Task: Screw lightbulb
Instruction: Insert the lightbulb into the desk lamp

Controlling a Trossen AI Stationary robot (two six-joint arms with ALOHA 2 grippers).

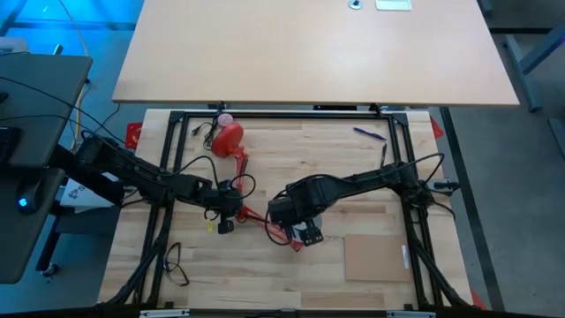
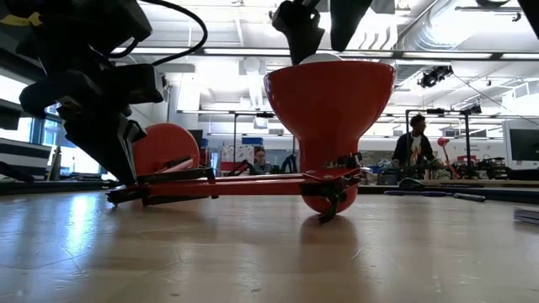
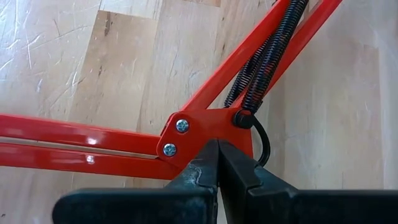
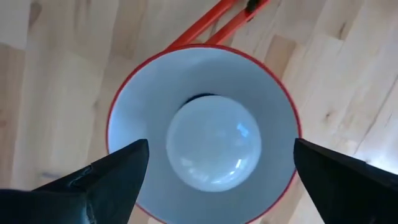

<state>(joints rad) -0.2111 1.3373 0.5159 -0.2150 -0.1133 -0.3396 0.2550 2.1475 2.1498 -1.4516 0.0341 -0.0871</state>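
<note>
A red desk lamp lies on the wooden table, its round base (image 1: 229,137) at the far side. Its shade (image 2: 328,93) opens upward. The white lightbulb (image 4: 214,143) sits inside the shade, and its top (image 2: 320,57) shows just above the rim. My right gripper (image 4: 221,168) hangs open above the shade, pointing straight down. One finger stands on each side of the bulb, and neither touches it. My left gripper (image 1: 225,212) is shut on the lamp arm's elbow joint (image 3: 205,127). My left gripper presses its shut fingertips (image 3: 217,165) onto the red bracket plate (image 3: 199,134) at the lamp arm's elbow, next to the two screws and the spring's end. The fingers slant down from the table's left side. The lamp arm lies flat on the table under them.
A small pink ball (image 1: 225,119) lies by the lamp base. A brown square board (image 1: 375,258) lies near the right front, pens (image 1: 371,134) at the far right, and a pair of black-framed glasses (image 1: 177,263) at the left front. Black frame rails (image 1: 168,177) border the table. People stand in the room behind.
</note>
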